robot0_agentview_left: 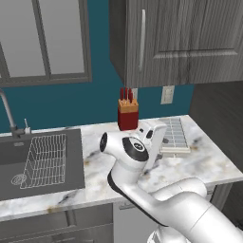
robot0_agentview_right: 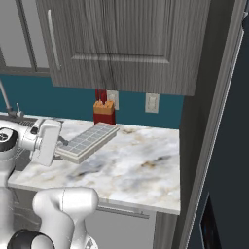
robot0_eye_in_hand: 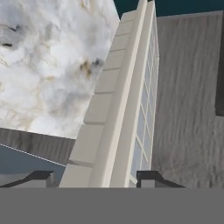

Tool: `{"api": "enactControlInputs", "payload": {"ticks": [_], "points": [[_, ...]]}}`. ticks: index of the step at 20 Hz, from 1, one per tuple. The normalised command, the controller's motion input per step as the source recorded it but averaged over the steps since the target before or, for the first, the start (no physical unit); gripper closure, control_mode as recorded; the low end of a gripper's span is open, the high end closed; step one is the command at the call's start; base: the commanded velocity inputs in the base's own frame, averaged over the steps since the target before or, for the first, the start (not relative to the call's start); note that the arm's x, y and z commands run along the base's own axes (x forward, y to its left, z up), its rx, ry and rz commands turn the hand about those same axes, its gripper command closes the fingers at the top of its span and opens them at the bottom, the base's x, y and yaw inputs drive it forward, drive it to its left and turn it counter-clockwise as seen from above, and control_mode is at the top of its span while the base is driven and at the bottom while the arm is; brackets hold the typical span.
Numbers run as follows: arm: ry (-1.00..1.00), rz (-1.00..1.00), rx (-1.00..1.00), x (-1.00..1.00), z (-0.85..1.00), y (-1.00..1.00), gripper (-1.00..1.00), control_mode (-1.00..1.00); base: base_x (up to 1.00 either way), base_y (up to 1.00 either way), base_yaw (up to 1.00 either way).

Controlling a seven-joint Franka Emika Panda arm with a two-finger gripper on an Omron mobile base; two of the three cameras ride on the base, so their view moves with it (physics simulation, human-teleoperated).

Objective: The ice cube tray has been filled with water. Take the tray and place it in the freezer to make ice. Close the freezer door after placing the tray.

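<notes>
Left base view: the tray (robot0_agentview_left: 174, 135) is near the surface's (robot0_agentview_left: 209, 161) back right corner, the arm's hand covering its near end. Right base view: the gripper (robot0_agentview_right: 62, 144) holds the tray (robot0_agentview_right: 90, 139) by its short end, the far end tilted up off the surface (robot0_agentview_right: 141, 165). Hand view: the fingers (robot0_eye_in_hand: 151, 178) clamp the tray (robot0_eye_in_hand: 114, 109) by its edge. It would be best carried level and slowly, since water spills easily.

Red knife block (robot0_agentview_left: 127, 115) on marble counter (robot0_agentview_left: 199, 161), wire rack (robot0_agentview_left: 45, 160) in sink (robot0_agentview_left: 71, 163).
</notes>
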Motion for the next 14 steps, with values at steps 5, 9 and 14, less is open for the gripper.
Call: {"api": "enactControlInputs", "payload": {"ticks": [5,9,14], "points": [[0.00,0.00,0.00,0.00,0.00,0.00,1.00,1.00,-0.40,-0.01,0.00],[0.00,0.00,0.00,0.00,0.00,0.00,1.00,1.00,-0.66,0.00,0.00],[0.00,0.00,0.00,0.00,0.00,0.00,1.00,1.00,-0.66,0.00,0.00]]}}
